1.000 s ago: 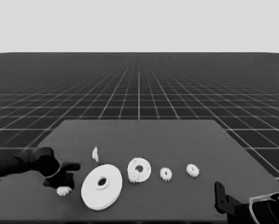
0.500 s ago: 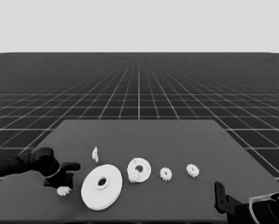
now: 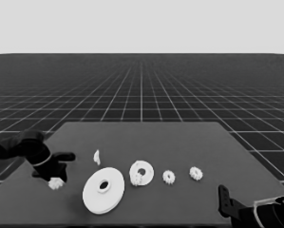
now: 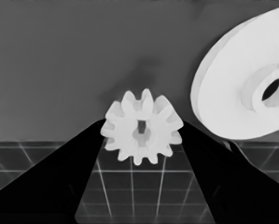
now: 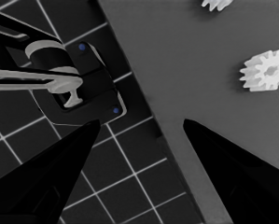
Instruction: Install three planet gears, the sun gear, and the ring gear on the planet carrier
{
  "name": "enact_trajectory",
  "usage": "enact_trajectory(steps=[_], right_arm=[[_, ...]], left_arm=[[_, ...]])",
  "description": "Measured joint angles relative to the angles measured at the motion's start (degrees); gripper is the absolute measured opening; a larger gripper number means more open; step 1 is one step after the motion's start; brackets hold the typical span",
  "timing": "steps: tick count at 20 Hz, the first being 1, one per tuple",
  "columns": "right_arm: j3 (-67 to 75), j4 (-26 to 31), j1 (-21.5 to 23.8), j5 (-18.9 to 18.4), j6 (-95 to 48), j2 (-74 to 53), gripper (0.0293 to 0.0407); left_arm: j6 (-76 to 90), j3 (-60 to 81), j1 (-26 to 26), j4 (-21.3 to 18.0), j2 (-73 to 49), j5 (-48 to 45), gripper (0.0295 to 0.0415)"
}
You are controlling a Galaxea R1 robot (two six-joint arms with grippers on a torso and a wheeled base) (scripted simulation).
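My left gripper (image 3: 55,176) hangs over the table's left end, shut on a planet gear (image 3: 56,184). Its two fingers press that gear's (image 4: 142,133) opposite sides in the left wrist view. The ring gear, the larger round part (image 3: 103,190), lies just right of it and also shows in the left wrist view (image 4: 241,84). The planet carrier, the smaller round part (image 3: 142,168), lies mid-table with one gear (image 3: 138,180) on its near edge. Two more gears (image 3: 168,177) (image 3: 195,173) lie to its right. My right gripper (image 3: 224,202) stands open, parked at the near right corner.
A thin white piece (image 3: 97,156) lies behind the larger round part. The right wrist view shows the table's edge, one whole gear (image 5: 265,71), and dark machinery with blue lights (image 5: 83,88) past the edge.
My left gripper has moved up and to the left, and the gear between its fingers has risen with it. The right arm has not moved.
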Motion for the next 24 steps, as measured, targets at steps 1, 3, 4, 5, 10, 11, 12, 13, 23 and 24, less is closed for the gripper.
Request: enact_trajectory(steps=[1,3,4,5,10,11,12,13,23,24], right_arm=[[0.0,0.0,0.0,0.0,0.0,0.0,0.0385],[0.0,0.0,0.0,0.0,0.0,0.0,0.0385],[0.0,0.0,0.0,0.0,0.0,0.0,0.0385],[0.0,0.0,0.0,0.0,0.0,0.0,0.0385],[0.0,0.0,0.0,0.0,0.0,0.0,0.0385],[0.0,0.0,0.0,0.0,0.0,0.0,0.0385],[0.0,0.0,0.0,0.0,0.0,0.0,0.0385],[0.0,0.0,0.0,0.0,0.0,0.0,0.0385],[0.0,0.0,0.0,0.0,0.0,0.0,0.0385],[0.0,0.0,0.0,0.0,0.0,0.0,0.0385]], left_arm=[[0.0,0.0,-0.1,-0.1,0.0,0.1,0.0313],[-20.3,-3.0,-2.2,0.6,11.8,5.4,0.0313],[-27.7,-10.5,-3.3,-0.3,32.0,7.2,0.0313],[-25.4,-21.8,-3.6,-1.1,44.6,6.5,0.0313],[-13.3,-47.4,-3.7,-2.3,61.0,4.2,0.0312],[-12.7,-48.5,-3.7,-2.3,61.6,4.1,0.0312],[-12.4,-49.2,-3.6,-2.4,61.9,4.0,0.0312],[-11.0,-51.6,-0.5,0.7,62.7,2.6,0.0313],[-8.0,-57.2,4.5,4.6,64.7,-0.3,0.0344],[-8.0,-57.3,4.5,4.6,64.7,-0.3,0.0372]])
